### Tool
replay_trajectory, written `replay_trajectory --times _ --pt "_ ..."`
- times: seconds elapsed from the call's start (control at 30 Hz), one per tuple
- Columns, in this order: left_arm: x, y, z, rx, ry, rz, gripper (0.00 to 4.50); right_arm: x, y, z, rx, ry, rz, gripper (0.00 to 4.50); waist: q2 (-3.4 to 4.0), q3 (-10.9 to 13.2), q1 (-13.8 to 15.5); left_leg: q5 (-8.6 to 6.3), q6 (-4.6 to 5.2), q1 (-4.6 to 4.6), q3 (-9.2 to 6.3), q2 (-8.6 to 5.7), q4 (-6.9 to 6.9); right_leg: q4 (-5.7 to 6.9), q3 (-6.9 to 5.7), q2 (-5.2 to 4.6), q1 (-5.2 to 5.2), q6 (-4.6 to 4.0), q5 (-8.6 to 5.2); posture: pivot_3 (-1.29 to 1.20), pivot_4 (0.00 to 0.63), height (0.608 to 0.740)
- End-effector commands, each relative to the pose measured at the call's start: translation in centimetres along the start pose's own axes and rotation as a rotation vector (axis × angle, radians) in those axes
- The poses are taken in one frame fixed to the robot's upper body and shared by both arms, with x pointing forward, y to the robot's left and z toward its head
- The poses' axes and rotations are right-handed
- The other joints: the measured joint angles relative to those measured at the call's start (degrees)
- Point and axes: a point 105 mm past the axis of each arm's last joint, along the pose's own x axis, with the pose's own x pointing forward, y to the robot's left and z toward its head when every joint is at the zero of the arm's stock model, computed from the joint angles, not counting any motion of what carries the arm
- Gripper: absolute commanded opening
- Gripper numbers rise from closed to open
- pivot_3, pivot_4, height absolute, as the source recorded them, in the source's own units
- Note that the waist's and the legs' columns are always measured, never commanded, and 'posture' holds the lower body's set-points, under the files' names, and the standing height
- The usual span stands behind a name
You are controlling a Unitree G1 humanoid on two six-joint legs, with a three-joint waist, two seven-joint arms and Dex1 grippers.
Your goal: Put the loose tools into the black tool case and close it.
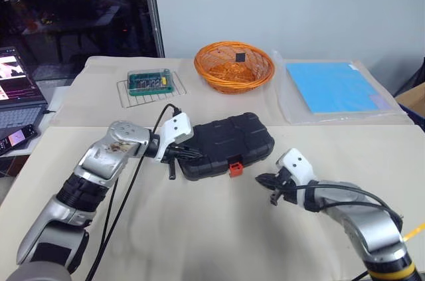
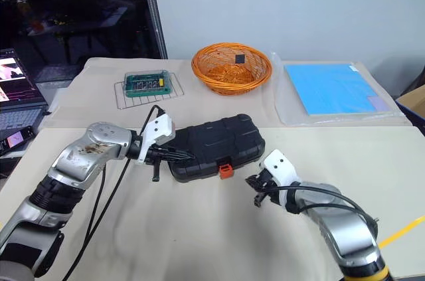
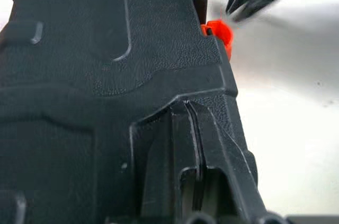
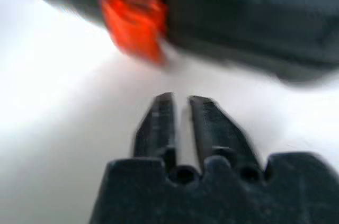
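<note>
Two arms reach in over the cloth-covered table (image 1: 219,228) toward the black tool case (image 1: 229,141), which lies shut near the middle of the table. Farthest left, off the table's edge, sit a laptop (image 1: 16,105) and a phone (image 1: 18,137). On the table's far part, a green box (image 1: 151,82) rests on a small wire rack (image 1: 149,93). Next comes the left gripper (image 1: 192,153), its fingers pressed together with nothing between them, tips against the case's left end; whether they push on it I cannot tell. The case has its lid down, and its small orange latch (image 1: 234,169) is on the near edge, facing the robot. Behind the case stands an orange woven basket (image 1: 234,66) with a small dark square inside. To the right of the latch, just apart from it, the right gripper (image 1: 264,181) points at the case; in the right wrist view its fingers (image 4: 159,123) stand slightly apart, a narrow slit between them, holding nothing. Far right, a blue sheet (image 1: 330,87) lies in a clear sleeve
</note>
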Motion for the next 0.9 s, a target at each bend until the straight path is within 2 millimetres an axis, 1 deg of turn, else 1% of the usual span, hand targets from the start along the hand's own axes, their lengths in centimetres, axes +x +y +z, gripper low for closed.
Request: replay_trajectory --times 0.03,0.07,0.13,0.17,0.27,0.37,0.5,0.67,0.83,0.9 --pt "0.5 -0.1 -2.7 -0.048 0.094 -0.010 0.00 0.9 0.5 1.4 0.036 -0.072 -0.106 2.07 0.03 0.0 0.0 0.01 -0.02 0.02 -0.01 0.02 0.03 0.01 -0.01 0.00 0.00 -0.03 -0.04 0.00 0.150 0.740" --pt "0.5 0.0 -2.6 -0.045 0.093 -0.011 0.00 1.2 0.4 1.4 0.052 -0.077 -0.134 2.45 0.03 0.0 0.0 0.03 -0.05 0.08 -0.01 0.02 0.03 0.02 0.00 -0.02 0.02 -0.05 -0.40 0.00 0.150 0.740" --pt "0.5 0.0 -2.6 -0.041 0.092 -0.011 0.00 1.9 0.5 1.4 0.074 -0.082 -0.163 3.15 0.10 -0.1 0.0 0.02 -0.24 0.19 -0.01 0.04 0.03 0.09 0.00 -0.04 0.07 -0.09 -0.38 0.00 0.150 0.740" --pt "0.4 0.1 -2.7 -0.037 0.095 -0.010 0.00 2.4 0.9 1.4 0.092 -0.083 -0.169 3.41 0.12 -0.1 0.0 -0.07 -0.45 0.18 -0.01 0.04 0.03 0.12 0.00 -0.07 0.05 -0.10 -0.37 0.00 0.150 0.740" --pt "0.2 0.4 -2.6 -0.029 0.098 -0.003 0.00 3.4 1.6 1.2 0.129 -0.084 -0.198 3.41 0.14 -0.1 -0.1 -0.09 -0.54 0.27 0.00 0.04 0.02 0.22 0.01 -0.07 0.06 -0.15 -0.38 0.00 0.150 0.740" --pt "0.1 0.4 -2.6 -0.025 0.100 -0.002 0.00 3.9 1.8 1.1 0.155 -0.090 -0.224 3.41 0.11 -0.2 -0.3 0.12 -0.17 0.30 0.03 0.03 0.02 0.41 0.04 -0.07 0.05 -0.25 -0.48 0.00 0.150 0.740" --pt "0.0 0.4 -2.6 -0.023 0.103 -0.002 0.00 4.5 2.2 1.0 0.167 -0.086 -0.238 3.41 0.11 -0.2 -0.7 0.10 -0.30 0.37 0.04 0.03 0.02 0.47 0.06 -0.07 0.06 -0.25 -0.48 0.00 0.150 0.740" --pt "-0.1 0.2 -2.4 -0.024 0.105 -0.007 0.00 4.9 2.6 0.8 0.165 -0.077 -0.263 3.41 0.11 -0.2 -0.9 0.10 -0.31 0.34 0.03 0.03 0.01 0.68 0.08 -0.09 -0.04 -0.29 -0.63 0.00 0.150 0.740" --pt "-0.1 0.0 -2.5 -0.028 0.110 -0.012 0.00 5.0 2.5 0.8 0.169 -0.084 -0.291 3.41 0.11 -0.2 -0.9 0.09 -0.19 0.33 0.00 0.02 -0.01 0.81 0.10 -0.10 -0.07 -0.28 -0.82 0.00 0.150 0.740" --pt "-0.1 0.0 -2.5 -0.030 0.112 -0.012 0.00 5.0 2.5 0.8 0.170 -0.089 -0.296 2.90 0.11 -0.2 -0.9 0.08 -0.18 0.33 0.00 0.02 -0.02 0.80 0.09 -0.10 -0.07 -0.27 -0.85 0.00 0.150 0.740"
